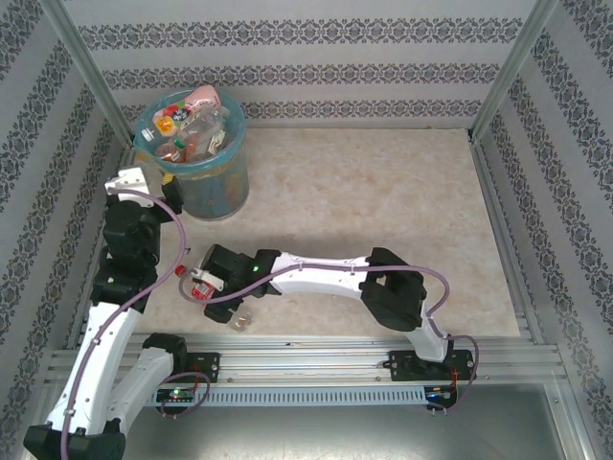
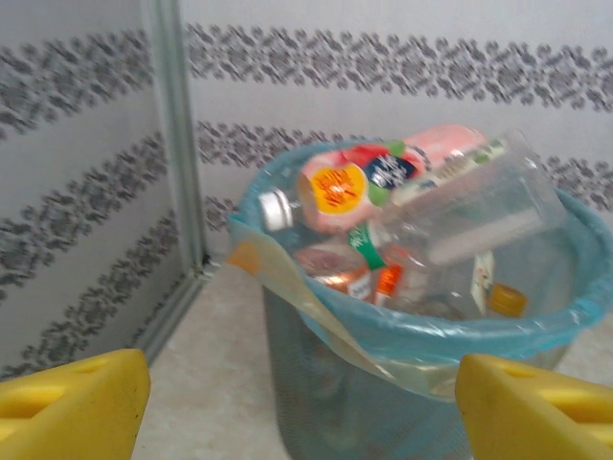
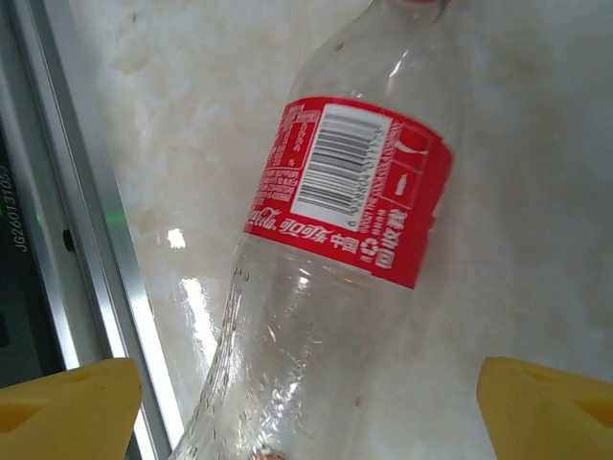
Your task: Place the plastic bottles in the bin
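Observation:
A clear plastic bottle (image 3: 354,192) with a red label lies on the table near the front rail, its red cap (image 1: 180,272) pointing left. My right gripper (image 3: 306,412) is open and straddles the bottle's lower body; both yellow fingertips (image 3: 67,407) stand clear of it. From above, that right gripper (image 1: 218,292) hovers over the bottle (image 1: 198,286). The light-blue bin (image 1: 206,187) stands at the back left, piled with several bottles (image 2: 421,192), a pink one on top. Just left of the bin, my left gripper (image 1: 134,182) is open and empty, facing the bin's rim (image 2: 402,331).
An aluminium rail (image 3: 86,240) runs close along the bottle's left side at the table's front edge (image 1: 335,350). A metal corner post (image 2: 172,134) and patterned walls stand just behind and left of the bin. Bare marble-look table (image 1: 383,192) stretches to the right.

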Available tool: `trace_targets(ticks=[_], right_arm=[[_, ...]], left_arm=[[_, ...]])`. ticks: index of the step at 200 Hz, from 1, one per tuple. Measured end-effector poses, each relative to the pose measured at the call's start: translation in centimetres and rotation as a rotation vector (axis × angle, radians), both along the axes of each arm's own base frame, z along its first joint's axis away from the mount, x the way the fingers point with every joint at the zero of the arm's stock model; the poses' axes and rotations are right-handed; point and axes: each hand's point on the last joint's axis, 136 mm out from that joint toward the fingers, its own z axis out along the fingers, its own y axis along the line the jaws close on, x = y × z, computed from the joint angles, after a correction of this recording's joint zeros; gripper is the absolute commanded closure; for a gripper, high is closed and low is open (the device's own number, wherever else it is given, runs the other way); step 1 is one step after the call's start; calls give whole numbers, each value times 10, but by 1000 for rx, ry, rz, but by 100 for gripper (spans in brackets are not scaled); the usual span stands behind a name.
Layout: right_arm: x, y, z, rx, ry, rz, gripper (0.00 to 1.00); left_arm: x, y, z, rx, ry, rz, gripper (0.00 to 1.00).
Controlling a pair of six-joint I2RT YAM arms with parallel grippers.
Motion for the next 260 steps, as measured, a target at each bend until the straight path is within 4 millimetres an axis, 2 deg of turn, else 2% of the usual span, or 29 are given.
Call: trace_targets(ticks=[53, 77, 110, 131, 150, 168, 184, 226, 260], right_arm=[[-3, 3, -35, -87, 38, -9, 16], [-1, 2, -46, -121, 53, -26, 26], [4, -5, -51, -148, 68, -49, 45], [13, -10, -49, -136, 76, -78, 52], [20, -28, -46, -137, 85, -111, 55], [26, -51, -36, -122, 82, -147, 58], [31, -69, -18, -83, 66, -180, 59], [47, -109, 45, 85, -34, -281, 62], [62, -135, 93, 218, -141, -359, 62]], left_arm=[[-31, 27, 32, 43, -145, 156, 16], [-41, 34, 42, 62, -183, 196, 16], [-37, 34, 41, 85, -168, 199, 16], [-29, 29, 41, 92, -149, 173, 16], [-18, 19, 50, 98, -121, 109, 13], [-3, 3, 60, 91, -86, 13, 14], [9, -15, 68, 65, -64, -87, 14], [38, -72, 55, -81, 42, -397, 15], [47, -117, 48, -257, 101, -636, 17]])
